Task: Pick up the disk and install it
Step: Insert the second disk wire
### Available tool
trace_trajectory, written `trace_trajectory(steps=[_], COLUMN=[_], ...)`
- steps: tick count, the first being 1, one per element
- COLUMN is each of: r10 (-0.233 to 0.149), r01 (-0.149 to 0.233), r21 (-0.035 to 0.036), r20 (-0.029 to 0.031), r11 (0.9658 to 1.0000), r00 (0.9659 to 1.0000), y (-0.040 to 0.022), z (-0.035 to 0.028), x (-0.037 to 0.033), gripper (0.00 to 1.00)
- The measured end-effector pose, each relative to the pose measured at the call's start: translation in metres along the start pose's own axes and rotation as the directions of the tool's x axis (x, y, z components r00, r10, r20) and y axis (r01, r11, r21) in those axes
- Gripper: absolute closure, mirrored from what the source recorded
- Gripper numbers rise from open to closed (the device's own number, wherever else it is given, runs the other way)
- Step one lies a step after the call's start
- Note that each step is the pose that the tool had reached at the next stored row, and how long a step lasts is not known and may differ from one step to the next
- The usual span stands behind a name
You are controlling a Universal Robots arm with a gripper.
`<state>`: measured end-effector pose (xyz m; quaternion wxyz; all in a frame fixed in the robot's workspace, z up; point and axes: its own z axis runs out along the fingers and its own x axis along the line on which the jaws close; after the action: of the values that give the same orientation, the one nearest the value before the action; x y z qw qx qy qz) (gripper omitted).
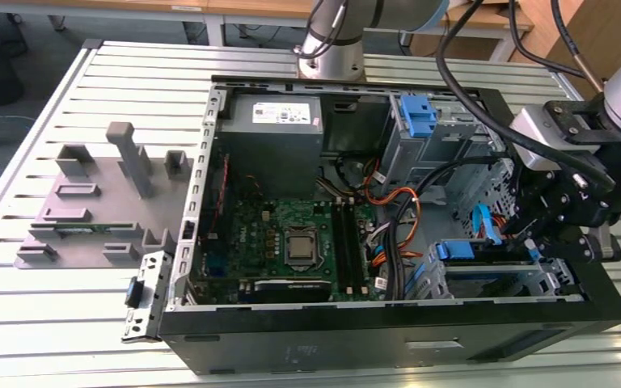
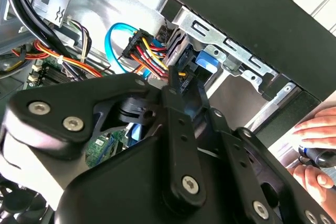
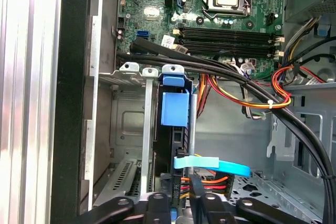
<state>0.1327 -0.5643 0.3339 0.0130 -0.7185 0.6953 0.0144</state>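
Tool (image 1: 548,234) sits low at the drive cage (image 1: 504,279), cables (image 3: 236,85) crowding close, a person's hand (image 2: 315,129) nearby; its grip unclear.

A green motherboard (image 1: 294,234) sits inside the black computer case (image 1: 397,339), beside a blue carrier bracket (image 3: 174,107). Red, yellow and orange wires (image 3: 252,90) cross a light-blue cable (image 3: 212,163); the gripper (image 2: 176,90) is black

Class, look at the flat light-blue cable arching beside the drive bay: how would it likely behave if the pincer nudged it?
The flat light-blue cable would probably flex rather than resist: it already bows in a loose arc. It looks thin and ribbon-like, so likely light. Its end sits by the connectors at the drive bay, so a hard push might strain that plug.
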Motion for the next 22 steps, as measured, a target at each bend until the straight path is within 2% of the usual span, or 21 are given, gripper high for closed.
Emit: trace_trajectory(steps=[2,3,22], r10=[0.0,0.0,0.0], r01=[0.0,0.0,0.0], r21=[0.0,0.0,0.0005], r20=[0.0,0.0,0.0004], r11=[1.0,1.0,1.0], r00=[1.0,1.0,1.0], y=[0.0,0.0,0.0006], z=[0.0,0.0,0.0052], x=[0.0,-0.0001,-0.0001], gripper=[0.72,0.79,0.79])
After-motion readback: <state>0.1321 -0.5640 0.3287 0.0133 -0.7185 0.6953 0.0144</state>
